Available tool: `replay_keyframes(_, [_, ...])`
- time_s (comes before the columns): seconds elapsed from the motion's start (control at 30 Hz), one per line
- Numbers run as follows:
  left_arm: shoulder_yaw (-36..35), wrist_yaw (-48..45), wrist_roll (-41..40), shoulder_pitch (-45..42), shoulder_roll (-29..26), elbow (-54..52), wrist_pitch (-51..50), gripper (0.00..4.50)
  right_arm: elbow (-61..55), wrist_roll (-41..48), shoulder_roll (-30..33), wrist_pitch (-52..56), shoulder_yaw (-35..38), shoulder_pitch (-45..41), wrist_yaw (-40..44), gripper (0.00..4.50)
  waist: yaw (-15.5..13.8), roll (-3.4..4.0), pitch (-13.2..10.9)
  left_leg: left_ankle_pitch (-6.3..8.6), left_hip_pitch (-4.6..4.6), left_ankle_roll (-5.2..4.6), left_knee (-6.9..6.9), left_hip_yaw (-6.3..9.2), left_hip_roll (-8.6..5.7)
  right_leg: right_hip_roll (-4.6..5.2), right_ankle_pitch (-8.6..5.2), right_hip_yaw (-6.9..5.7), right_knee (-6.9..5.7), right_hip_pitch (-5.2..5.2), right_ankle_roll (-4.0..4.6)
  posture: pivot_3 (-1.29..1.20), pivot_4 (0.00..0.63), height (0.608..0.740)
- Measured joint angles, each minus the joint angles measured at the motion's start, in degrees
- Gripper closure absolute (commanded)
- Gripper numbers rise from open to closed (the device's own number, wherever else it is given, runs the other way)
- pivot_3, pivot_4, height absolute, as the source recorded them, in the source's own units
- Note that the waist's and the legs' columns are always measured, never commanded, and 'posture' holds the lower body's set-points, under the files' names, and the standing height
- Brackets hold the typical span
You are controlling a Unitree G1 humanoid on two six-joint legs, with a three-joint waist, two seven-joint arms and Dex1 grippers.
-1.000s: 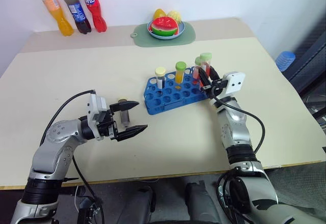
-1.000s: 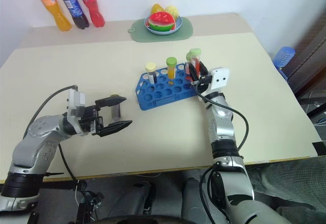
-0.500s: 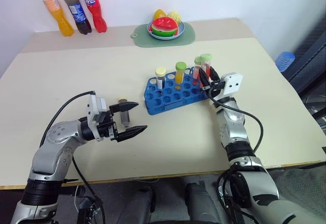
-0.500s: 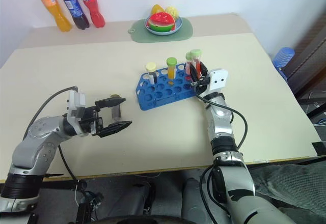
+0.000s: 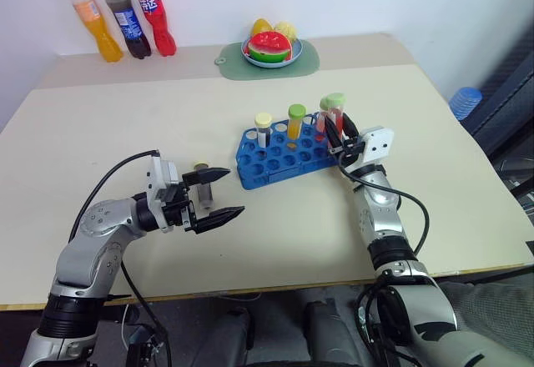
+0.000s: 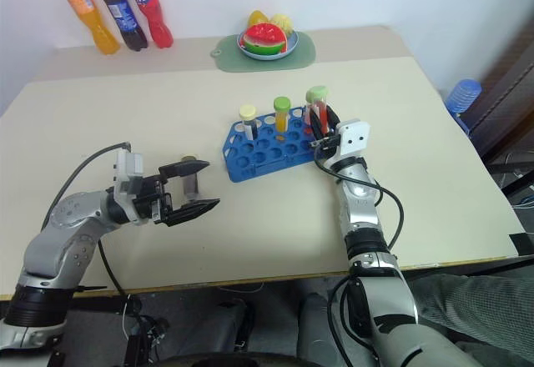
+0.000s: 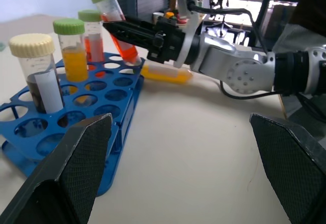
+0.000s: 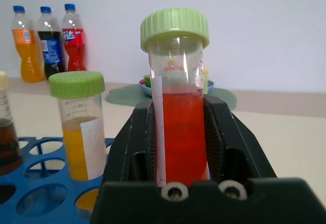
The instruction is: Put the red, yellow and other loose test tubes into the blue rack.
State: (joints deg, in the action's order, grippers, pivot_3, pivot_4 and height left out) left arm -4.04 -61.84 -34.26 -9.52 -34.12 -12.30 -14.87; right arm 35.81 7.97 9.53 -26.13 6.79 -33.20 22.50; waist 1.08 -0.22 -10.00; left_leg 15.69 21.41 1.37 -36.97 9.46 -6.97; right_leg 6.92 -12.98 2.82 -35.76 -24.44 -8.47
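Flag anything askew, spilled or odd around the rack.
One red test tube leans, held by the right gripper at the blue rack's right end, not yet seated. A second red tube, the yellow tube and the brown tube stand upright. Nothing has spilled.

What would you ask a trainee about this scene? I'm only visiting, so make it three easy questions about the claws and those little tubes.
1. Pick one: what does the right claw hold?
A) a soda bottle
B) the red test tube with a green cap
C) nothing
2. True or false: the left claw is shut on a soda bottle.
3. Fill the gap: the tube with the cream cap stands in a hole of the ____ rack.

Key: 1 B. 2 False: its jaws stand open and empty. 3 blue.
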Motion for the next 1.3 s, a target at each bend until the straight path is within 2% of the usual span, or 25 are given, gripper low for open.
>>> replay_keyframes(0.13, [0.2, 0.2, 0.0, 0.0, 0.5, 0.0, 0.0, 0.0, -3.1, 1.3, 0.6, 3.0, -0.1, 1.3, 1.8, 3.71, 0.0, 0.0, 0.0, 0.01, 0.0, -0.02, 0.0, 0.0, 0.0, 0.0, 0.0, 0.0, 0.01, 0.0, 0.0, 0.0, 0.15, 0.74])
replay_keyframes(0.17, [0.4, 0.2, 0.0, 0.0, 0.6, 0.0, 0.0, 0.0, -3.6, 1.4, 0.6, 3.6, -0.1, 1.3, 1.9, 2.68, 0.0, 0.0, 0.0, 0.01, 0.0, -0.02, 0.0, 0.0, 0.0, 0.0, 0.0, 0.0, 0.01, 0.0, 0.0, 0.0, 0.15, 0.74])
replay_keyframes(0.33, [0.5, 0.2, 0.0, -0.2, 0.7, 0.0, 0.0, 0.0, -2.9, 0.7, 0.7, 5.0, -0.3, 2.5, 0.7, 0.08, 0.0, 0.04, 0.0, 0.01, 0.04, -0.01, 0.0, -0.02, 0.0, 0.0, 0.0, 0.01, 0.01, -0.04, 0.0, 0.0, 0.15, 0.74])
replay_keyframes(0.6, [0.6, 0.1, 0.0, -0.2, 0.9, 0.0, 0.0, 0.0, -5.6, 0.7, 2.2, 8.0, -0.8, 3.6, 1.5, 0.03, -0.1, 0.04, 0.0, 0.01, 0.05, -0.02, 0.0, -0.02, 0.0, 0.0, 0.0, 0.02, 0.03, -0.04, 0.0, 0.0, 0.15, 0.74])
replay_keyframes(0.93, [0.7, 0.1, 0.0, -0.2, 1.0, 0.0, -0.1, 0.0, -24.2, 3.9, 11.1, 32.4, -2.2, 7.1, 7.8, 0.03, -0.2, 0.04, 0.0, 0.02, 0.08, -0.04, 0.01, -0.02, 0.01, 0.0, 0.0, 0.01, 0.11, -0.04, 0.0, 0.0, 0.15, 0.74])
replay_keyframes(1.2, [1.1, 0.1, 0.0, -0.2, 1.1, 0.0, -0.1, 0.0, -26.1, 5.5, 13.8, 41.2, -3.1, 3.5, 12.4, 0.03, -0.2, 0.04, 0.0, 0.04, 0.12, -0.06, 0.04, -0.04, 0.03, 0.0, 0.0, 0.01, 0.24, -0.03, 0.0, 0.0, 0.15, 0.74])
replay_keyframes(1.3, [1.1, 0.1, 0.0, -0.2, 1.1, -0.1, -0.1, 0.0, -25.8, 5.7, 13.8, 42.0, -3.2, 3.0, 13.3, 0.88, -0.3, 0.04, 0.0, 0.05, 0.13, -0.07, 0.04, -0.04, 0.03, 0.0, 0.0, 0.01, 0.27, -0.03, 0.0, 0.0, 0.15, 0.74])
